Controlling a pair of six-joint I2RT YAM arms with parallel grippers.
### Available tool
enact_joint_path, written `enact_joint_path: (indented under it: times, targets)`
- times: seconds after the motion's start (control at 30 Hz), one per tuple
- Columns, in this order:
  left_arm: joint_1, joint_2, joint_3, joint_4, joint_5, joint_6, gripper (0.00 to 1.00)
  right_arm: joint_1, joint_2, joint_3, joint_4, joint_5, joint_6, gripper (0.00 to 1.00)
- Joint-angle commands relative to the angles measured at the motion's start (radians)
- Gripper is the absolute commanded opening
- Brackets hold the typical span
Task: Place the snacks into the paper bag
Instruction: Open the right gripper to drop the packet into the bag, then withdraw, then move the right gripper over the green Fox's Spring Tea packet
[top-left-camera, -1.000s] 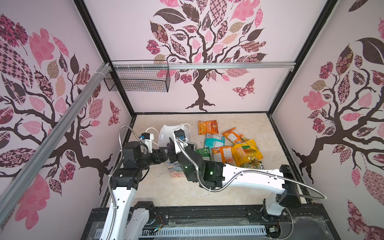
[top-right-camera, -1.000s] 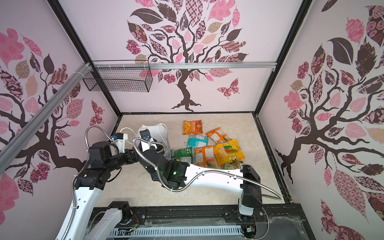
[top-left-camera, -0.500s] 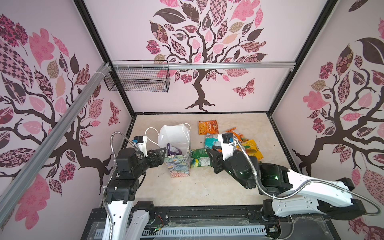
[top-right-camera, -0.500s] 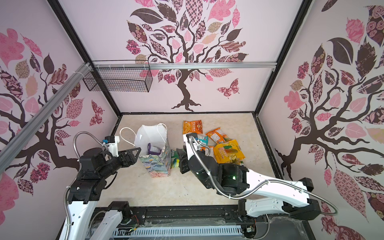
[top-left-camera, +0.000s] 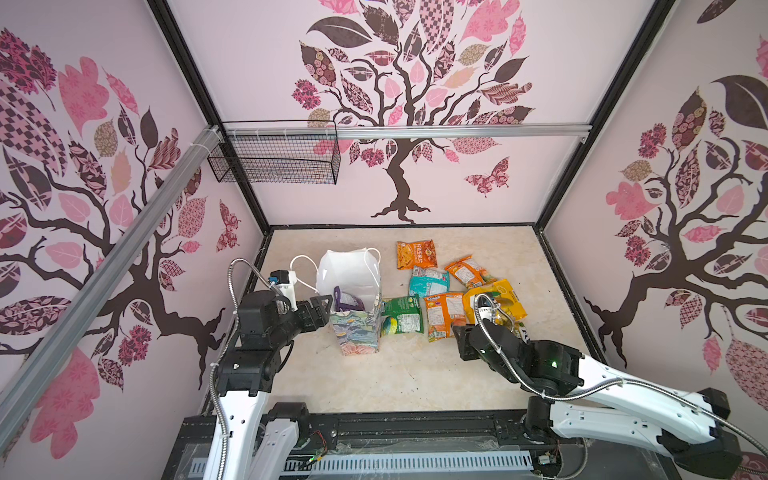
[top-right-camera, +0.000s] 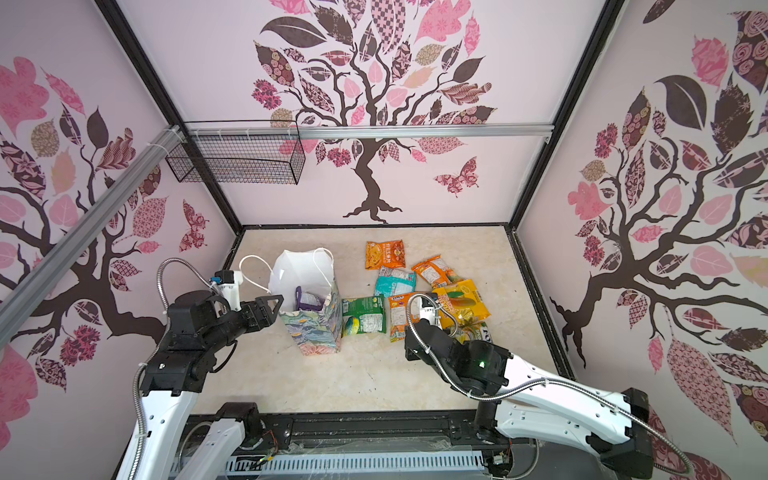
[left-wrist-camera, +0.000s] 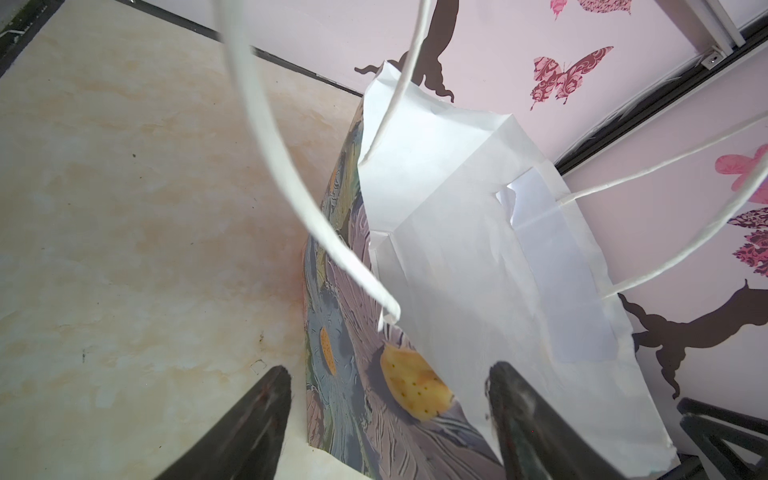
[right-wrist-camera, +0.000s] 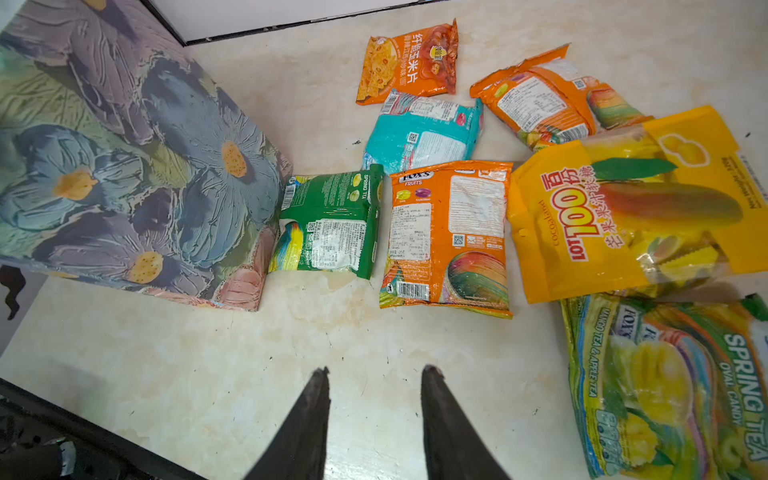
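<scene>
Marble floor (top-left-camera: 395, 374) | purple packet (top-left-camera: 344, 297) half-hidden in paper bag (top-left-camera: 358, 332)

Top views: high, looking down on whole scene. Wrist views: close, low; both catch paper bag (left-wrist-camera: 457, 257).

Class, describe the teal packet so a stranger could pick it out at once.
Find the flower-printed paper bag; loose packets lie to its right in both top views. Just behind the orange FOX'S FRUITS packet lies the teal packet, the only blue-green one among orange, yellow and green neighbours.
</scene>
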Motion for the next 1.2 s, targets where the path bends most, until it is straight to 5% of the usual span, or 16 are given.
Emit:
enact_joint_path:
  times: [0.0, 0.17, 0.43, 0.7, 0.9, 1.17]
  targets:
    - [-0.008, 0.000, -0.011, 0.001, 0.008, 0.005, 0.78, -0.121, -0.015, -0.058, 0.026, -0.124, 0.022, 0.40]
    - [-0.010, 0.033, -0.010, 0.001, 0.023, 0.007, 0.78, -0.351, 0.007, -0.151, 0.057, -0.297, 0.021, 0.40]
    - [-0.009, 0.051, -0.009, 0.004, 0.038, 0.009, 0.78, -0.363, 0.189, -0.061, -0.096, -0.078, -0.033, 0.43]
    - [-0.010, 0.063, -0.010, 0.012, 0.059, 0.008, 0.78, -0.366, 0.221, -0.068, -0.092, -0.016, -0.027, 0.50]
    - [-0.011, 0.059, -0.011, 0.014, 0.061, 0.007, 0.79, -0.548, 0.209, -0.175, 0.024, -0.179, -0.051, 0.57]
    - [-0.011, 0.059, -0.010, 0.014, 0.061, 0.009, 0.79, -0.562, 0.285, -0.172, 0.029, -0.085, -0.070, 0.67]
